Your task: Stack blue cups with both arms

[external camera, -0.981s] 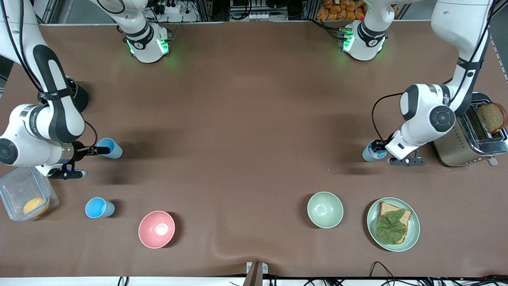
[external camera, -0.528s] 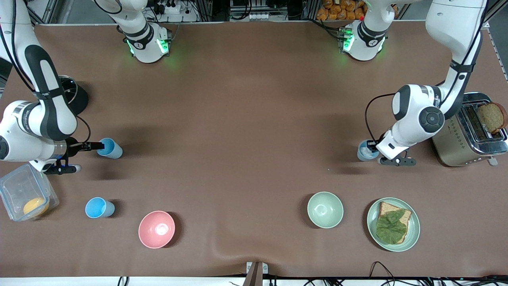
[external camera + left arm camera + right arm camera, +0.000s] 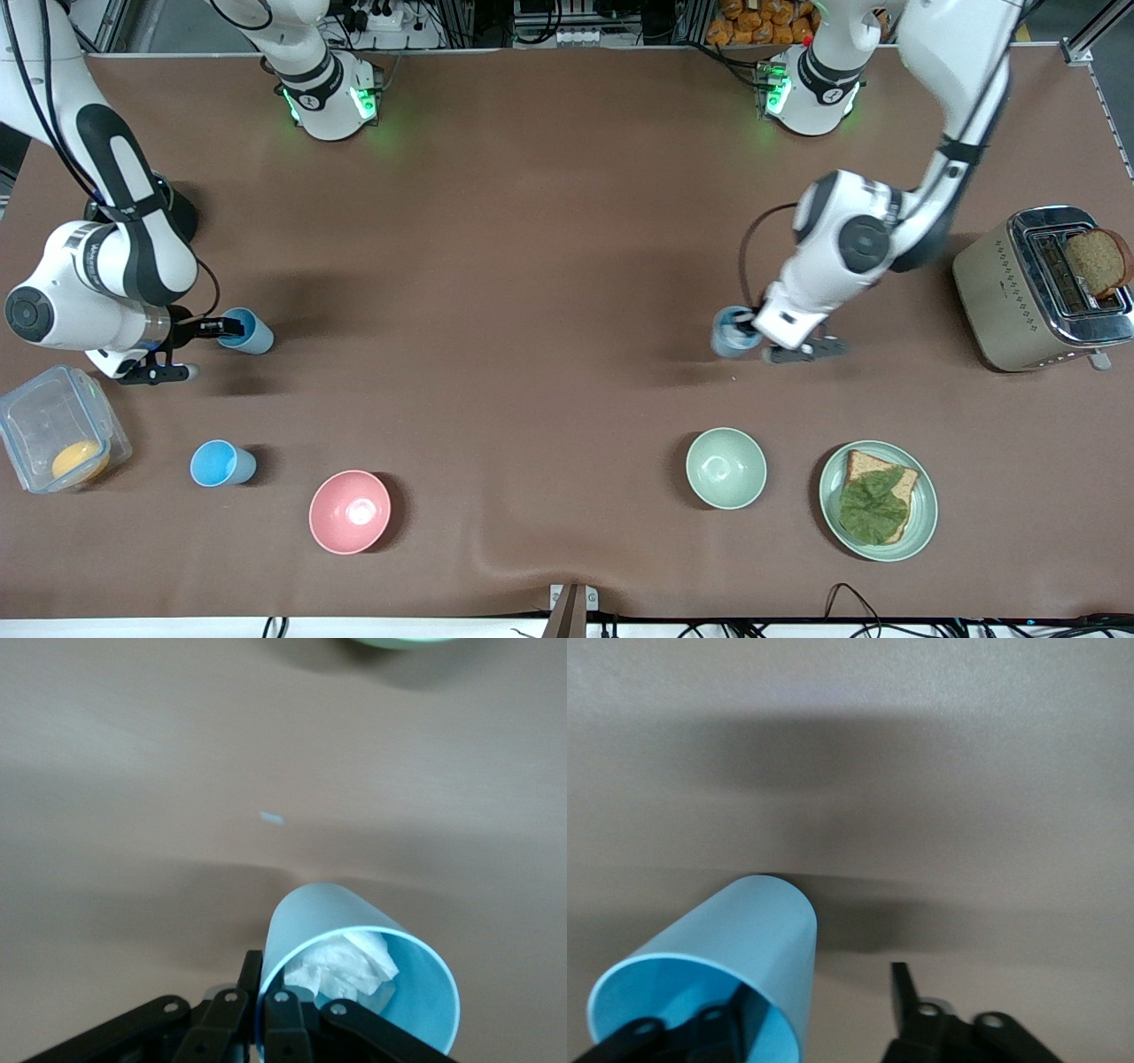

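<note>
My left gripper (image 3: 749, 335) is shut on the rim of a blue cup (image 3: 732, 332), one finger inside and one outside, and holds it just above the table's middle. In the left wrist view this cup (image 3: 337, 930) holds crumpled white paper, and the gripper (image 3: 263, 967) pinches its wall. My right gripper (image 3: 221, 329) is open at a second blue cup (image 3: 250, 331) standing at the right arm's end. In the right wrist view one finger of the gripper (image 3: 819, 990) is inside that cup (image 3: 735, 952), the other outside and apart from it. A third blue cup (image 3: 221, 463) stands nearer the front camera.
A pink bowl (image 3: 349, 511) and a pale green bowl (image 3: 726, 467) stand near the front edge. A plate with bread and lettuce (image 3: 877, 501) is beside the green bowl. A toaster (image 3: 1036, 292) stands at the left arm's end. A clear container (image 3: 55, 439) sits at the right arm's end.
My left arm has carried its blue cup away from the toaster toward the table's middle. My right arm shifted a little, its gripper staying at the second cup.
</note>
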Controlling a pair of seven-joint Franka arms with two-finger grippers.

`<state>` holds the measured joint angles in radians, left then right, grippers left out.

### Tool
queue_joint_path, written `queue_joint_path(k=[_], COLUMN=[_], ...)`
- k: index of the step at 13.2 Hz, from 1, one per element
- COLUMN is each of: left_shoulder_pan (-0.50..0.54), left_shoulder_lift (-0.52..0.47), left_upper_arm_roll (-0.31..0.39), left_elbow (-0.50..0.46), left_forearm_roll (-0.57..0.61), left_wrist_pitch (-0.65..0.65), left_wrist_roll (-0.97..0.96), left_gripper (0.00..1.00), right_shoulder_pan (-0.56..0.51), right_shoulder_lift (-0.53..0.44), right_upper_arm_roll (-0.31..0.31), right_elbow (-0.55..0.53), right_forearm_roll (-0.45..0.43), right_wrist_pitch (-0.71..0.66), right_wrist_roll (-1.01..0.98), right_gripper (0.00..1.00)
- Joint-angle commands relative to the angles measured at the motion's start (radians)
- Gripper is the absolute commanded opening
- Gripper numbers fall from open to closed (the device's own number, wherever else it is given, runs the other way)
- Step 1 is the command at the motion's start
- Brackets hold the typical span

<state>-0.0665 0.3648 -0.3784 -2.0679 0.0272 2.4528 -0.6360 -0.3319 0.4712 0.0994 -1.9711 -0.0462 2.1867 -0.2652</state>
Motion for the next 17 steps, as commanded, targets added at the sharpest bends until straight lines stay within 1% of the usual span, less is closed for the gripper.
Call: queue_joint_path(k=[1,2,3,4,6,7,10,11,12,13,15,17], left_shoulder_pan=[-0.166,-0.214,-0.28,-0.341,-0.426,-0.465,-0.553,-0.565,-0.569,-0.57,-0.57,-0.552], left_shoulder_lift=[0.107,0.146,0.193,0.235,0.317,0.339,0.341,0.345,0.353,0.347,0.306,0.22], left_upper_arm_roll=[-0.014,-0.014,-0.014,-0.01,-0.002,0.013,0.082,0.102,0.107,0.107,0.108,0.11], left_elbow=[0.148,0.205,0.283,0.332,0.411,0.429,0.427,0.428,0.428,0.428,0.437,0.439], left_forearm_roll=[0.002,0.003,0.002,0.007,0.016,0.016,0.016,0.016,0.017,0.019,0.025,0.033], left_wrist_pitch=[-0.009,-0.009,-0.009,-0.009,-0.009,-0.009,-0.009,-0.009,-0.009,-0.011,-0.035,-0.142], left_wrist_roll=[-0.283,-0.375,-0.464,-0.531,-0.579,-0.579,-0.599,-0.622,-0.622,-0.622,-0.626,-0.62], left_gripper=[0.0,0.0,0.0,0.0,0.0,0.0,0.0,0.08,0.38,0.99,1.0,1.0], right_shoulder_pan=[-0.01,-0.013,-0.013,-0.012,-0.004,0.014,0.082,0.114,0.152,0.19,0.259,0.318], right_shoulder_lift=[-0.055,-0.057,-0.065,-0.071,-0.103,-0.123,-0.198,-0.213,-0.229,-0.241,-0.264,-0.27], right_upper_arm_roll=[0.014,0.014,0.014,0.016,0.019,0.019,0.017,0.019,0.017,0.019,0.019,0.017], right_elbow=[-0.038,-0.038,-0.038,-0.038,-0.037,-0.032,-0.011,0.007,0.026,0.043,0.064,0.08], right_forearm_roll=[-0.004,-0.004,-0.004,-0.004,-0.003,0.005,0.06,0.077,0.091,0.109,0.173,0.241], right_wrist_pitch=[-0.008,-0.008,-0.013,-0.028,-0.079,-0.115,-0.255,-0.309,-0.356,-0.396,-0.449,-0.472], right_wrist_roll=[-0.051,-0.075,-0.088,-0.091,-0.089,-0.083,-0.053,-0.019,0.028,0.081,0.151,0.152], right_gripper=[0.0,0.0,0.0,0.0,0.0,0.0,0.0,0.0,0.0,0.0,0.0,0.0])
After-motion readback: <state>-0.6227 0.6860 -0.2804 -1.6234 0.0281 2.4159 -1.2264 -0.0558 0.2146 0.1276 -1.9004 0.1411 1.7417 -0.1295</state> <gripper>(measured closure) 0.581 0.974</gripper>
